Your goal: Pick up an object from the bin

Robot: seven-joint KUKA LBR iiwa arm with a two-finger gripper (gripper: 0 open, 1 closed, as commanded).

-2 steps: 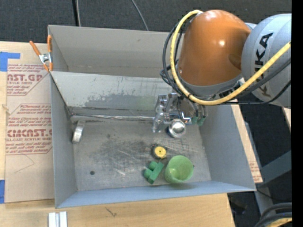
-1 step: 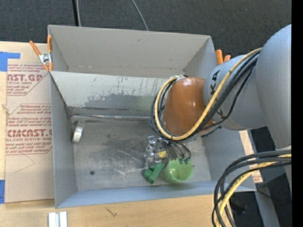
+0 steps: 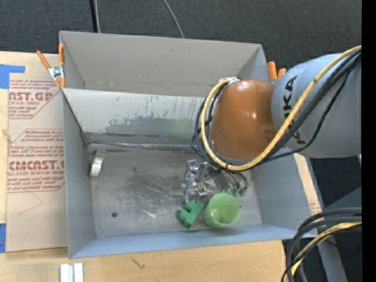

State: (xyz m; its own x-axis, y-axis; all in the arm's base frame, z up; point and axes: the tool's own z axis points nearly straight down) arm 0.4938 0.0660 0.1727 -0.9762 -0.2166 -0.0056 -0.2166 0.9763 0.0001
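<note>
Pincer (image 3: pixel 195 187) down near the floor of the bin (image 3: pixel 135 195), right of middle; apart or together, cannot tell. Just on the far side of a small green block (image 3: pixel 188 216) and a green cup (image 3: pixel 222 210) by the near wall. Probably the approach step, nothing visibly clamped yet. Next: centring over one green piece, then lowering and closing.

One camera looks down on the grey bin (image 3: pixel 135 198) from above, slightly sideways.

Even bright light; soft sheen on orange cover (image 3: pixel 238 117).
</note>
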